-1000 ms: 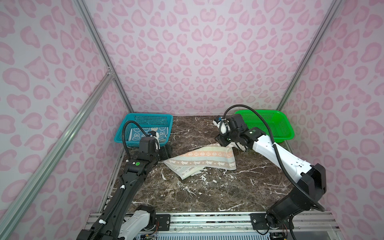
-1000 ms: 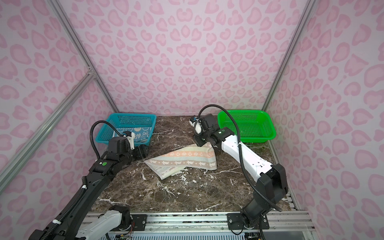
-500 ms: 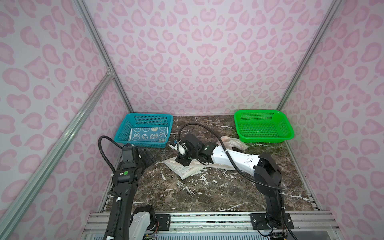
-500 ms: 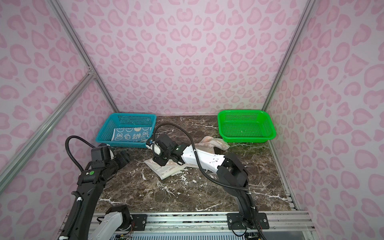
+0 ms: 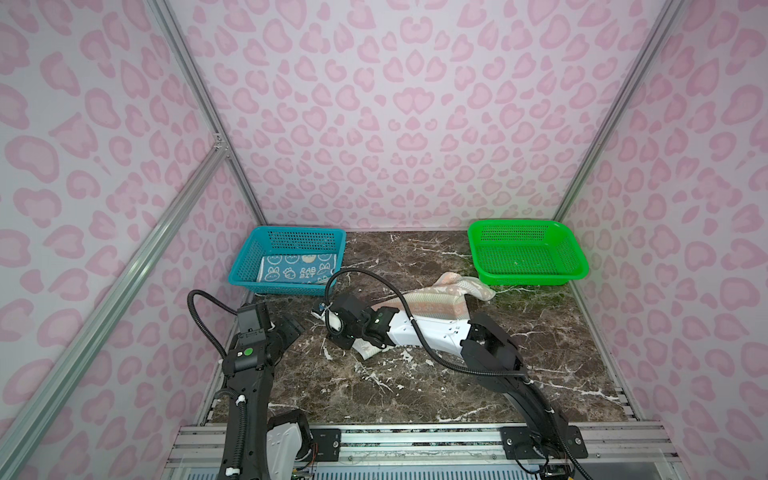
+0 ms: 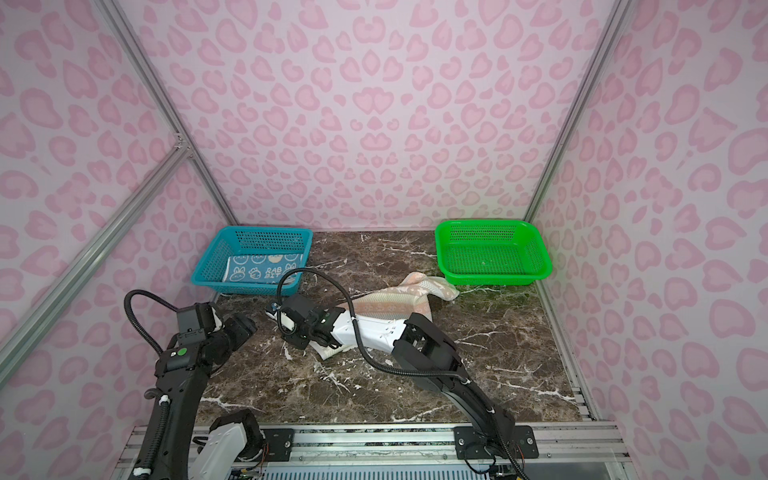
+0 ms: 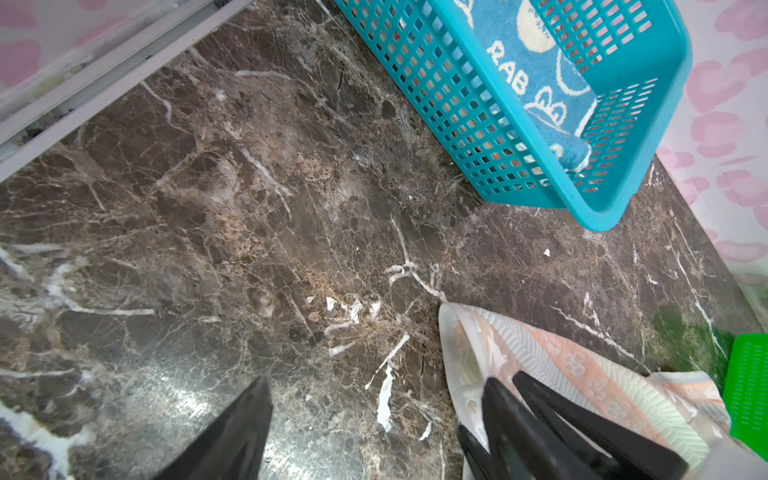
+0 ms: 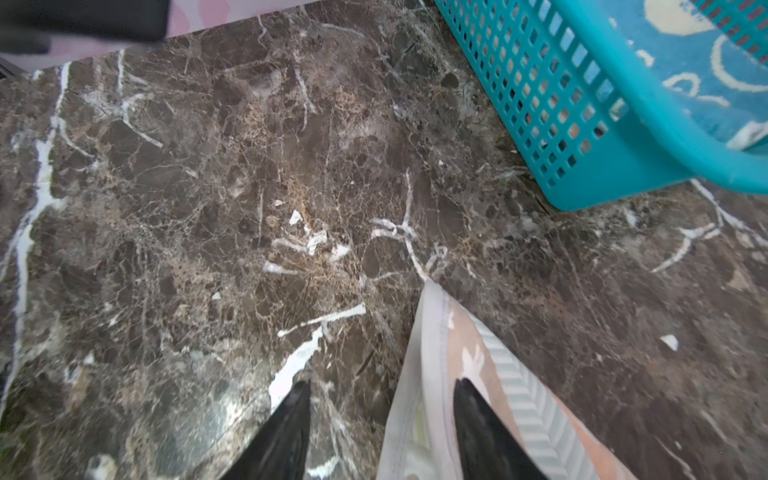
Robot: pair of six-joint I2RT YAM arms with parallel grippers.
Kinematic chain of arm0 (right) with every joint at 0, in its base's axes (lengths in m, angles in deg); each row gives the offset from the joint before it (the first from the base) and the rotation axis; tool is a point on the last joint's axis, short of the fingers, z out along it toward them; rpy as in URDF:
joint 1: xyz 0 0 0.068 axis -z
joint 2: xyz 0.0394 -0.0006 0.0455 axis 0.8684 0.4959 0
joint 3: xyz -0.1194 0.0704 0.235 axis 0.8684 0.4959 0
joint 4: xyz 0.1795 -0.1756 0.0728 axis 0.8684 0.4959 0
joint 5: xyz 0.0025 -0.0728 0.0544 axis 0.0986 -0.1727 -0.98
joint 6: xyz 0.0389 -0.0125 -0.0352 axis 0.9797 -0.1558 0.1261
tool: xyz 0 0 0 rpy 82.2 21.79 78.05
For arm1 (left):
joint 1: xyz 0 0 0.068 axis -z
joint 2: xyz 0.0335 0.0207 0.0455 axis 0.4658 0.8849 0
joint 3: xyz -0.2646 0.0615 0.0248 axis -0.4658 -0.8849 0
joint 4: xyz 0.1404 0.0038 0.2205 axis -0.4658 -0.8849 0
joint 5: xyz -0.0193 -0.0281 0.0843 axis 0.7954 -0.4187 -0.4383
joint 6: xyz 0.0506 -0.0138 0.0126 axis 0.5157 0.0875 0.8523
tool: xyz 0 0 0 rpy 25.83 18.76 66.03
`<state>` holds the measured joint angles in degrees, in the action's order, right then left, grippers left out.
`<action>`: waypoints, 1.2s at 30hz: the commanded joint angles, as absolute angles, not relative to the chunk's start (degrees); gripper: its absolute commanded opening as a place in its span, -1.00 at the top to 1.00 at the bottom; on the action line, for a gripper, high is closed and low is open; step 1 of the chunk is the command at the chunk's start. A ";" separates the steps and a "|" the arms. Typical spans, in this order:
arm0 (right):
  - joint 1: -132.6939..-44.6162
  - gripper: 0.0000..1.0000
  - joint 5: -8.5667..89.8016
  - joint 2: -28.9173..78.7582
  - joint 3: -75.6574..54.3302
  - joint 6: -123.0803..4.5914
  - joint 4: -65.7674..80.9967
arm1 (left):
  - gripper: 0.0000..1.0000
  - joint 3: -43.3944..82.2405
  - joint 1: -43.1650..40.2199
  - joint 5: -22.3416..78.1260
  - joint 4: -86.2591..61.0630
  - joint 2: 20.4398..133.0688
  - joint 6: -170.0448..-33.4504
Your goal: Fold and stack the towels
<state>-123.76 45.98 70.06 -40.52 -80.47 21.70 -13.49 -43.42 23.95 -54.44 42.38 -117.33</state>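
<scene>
A pale peach-grey chevron towel (image 5: pixel 440 301) (image 6: pixel 399 301) lies rumpled mid-table, partly under my right forearm. My right gripper (image 5: pixel 338 328) (image 8: pixel 380 384) reaches across to the towel's left corner (image 8: pixel 436 353). It is open and straddles the edge, with one finger over the cloth and one over bare marble. My left gripper (image 5: pixel 297 328) (image 7: pixel 374 390) hovers open just left of that corner (image 7: pixel 561 365), with marble between its fingers. A blue "RABBIT" towel (image 5: pixel 297 270) (image 7: pixel 536 75) lies folded in the blue basket.
The blue basket (image 5: pixel 286 286) stands at the back left, close to both grippers. A green basket (image 5: pixel 528 279) with nothing in it stands at the back right, by the towel's bunched right end. Dark marble table (image 5: pixel 415 395) extends toward the front rail. Pink walls enclose three sides.
My right gripper swung from the towel's far edge near the green basket across to its left corner. The towel's right end bunched up. My left gripper drew back toward the front left.
</scene>
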 commanded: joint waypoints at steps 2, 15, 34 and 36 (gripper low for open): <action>-123.66 0.03 52.24 74.39 -44.15 -77.96 24.43 | -0.62 -14.09 -43.49 24.16 -53.49 41.68 -118.19; -121.15 1.00 51.44 74.17 -47.43 -75.86 26.56 | -0.62 -14.57 -43.53 25.90 -52.99 41.18 -117.53; -105.02 1.00 35.69 38.99 -30.82 -83.56 39.00 | -0.61 -9.60 -24.99 43.04 -39.46 47.87 -104.94; -103.29 1.00 36.14 35.97 -28.49 -83.88 40.13 | -0.61 -8.02 -21.03 42.69 -38.33 50.82 -103.09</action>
